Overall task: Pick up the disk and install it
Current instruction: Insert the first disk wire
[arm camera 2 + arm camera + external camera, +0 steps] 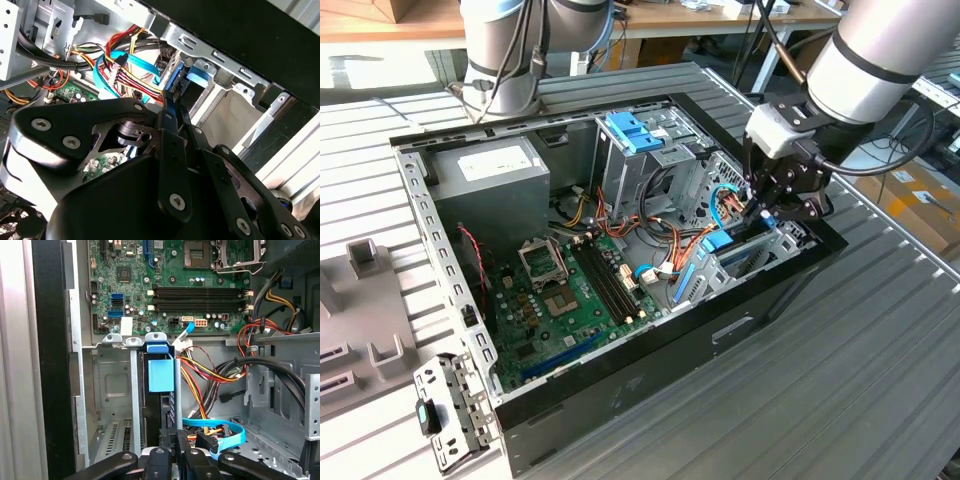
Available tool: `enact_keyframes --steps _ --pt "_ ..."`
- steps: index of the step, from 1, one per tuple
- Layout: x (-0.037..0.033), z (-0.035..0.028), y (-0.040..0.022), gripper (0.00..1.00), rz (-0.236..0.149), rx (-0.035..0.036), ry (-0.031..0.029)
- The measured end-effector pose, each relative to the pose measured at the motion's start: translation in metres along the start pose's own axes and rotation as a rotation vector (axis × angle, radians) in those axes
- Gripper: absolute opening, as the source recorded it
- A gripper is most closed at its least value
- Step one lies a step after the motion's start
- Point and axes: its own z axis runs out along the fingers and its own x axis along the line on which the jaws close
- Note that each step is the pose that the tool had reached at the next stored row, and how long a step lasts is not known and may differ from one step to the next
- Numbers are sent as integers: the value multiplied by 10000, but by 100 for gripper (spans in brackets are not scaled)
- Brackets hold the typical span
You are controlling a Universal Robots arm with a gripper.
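The gripper (pixel 767 212) is down inside the open computer case (pixel 620 395), closed on the upper edge of the disk (pixel 161 375), as far as the view shows. The disk stands on edge in the drive bay (pixel 112 390), directly beyond the fingertips, its long axis in line with the gripper

No legible text anywhere, white label on the grey power supply (pixel 492 165) too small to read

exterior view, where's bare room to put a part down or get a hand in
Free: the ribbed table in front of the computer case, and a strip behind it. Crowded: the drive bay corner, where the tool, the disk and cable bundles pack together.
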Motion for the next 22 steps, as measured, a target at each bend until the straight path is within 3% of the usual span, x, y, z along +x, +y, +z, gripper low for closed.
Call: enact_keyframes --steps 4,22 --pt "-8 2 -29 17 0 0 2" --pt "45 -5 -4 17 2 0 1"
